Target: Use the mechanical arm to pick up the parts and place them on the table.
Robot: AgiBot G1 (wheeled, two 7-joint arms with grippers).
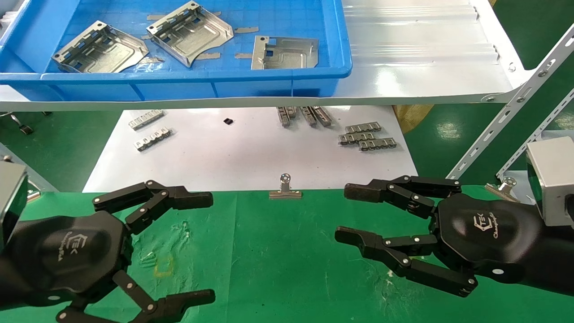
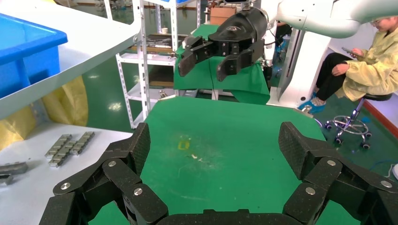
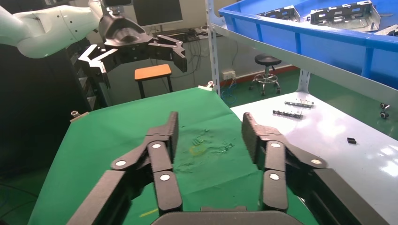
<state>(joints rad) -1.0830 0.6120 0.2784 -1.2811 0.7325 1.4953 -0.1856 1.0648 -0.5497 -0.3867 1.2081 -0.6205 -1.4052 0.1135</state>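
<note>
Both my claws, the left spread wide and the right partly open, hover empty over the green surface; the parts, stiff slippery sheet metal in the blue bin, I judge best pinched across a flat edge.

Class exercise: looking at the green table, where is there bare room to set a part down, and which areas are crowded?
The green table is bare between the open left gripper and partly open right gripper, below the binder clip. Crowded: the blue bin with three parts, and the white sheet strewn with metal strips.

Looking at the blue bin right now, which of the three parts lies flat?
The rightmost part in the blue bin; the other two parts sit tilted.
</note>
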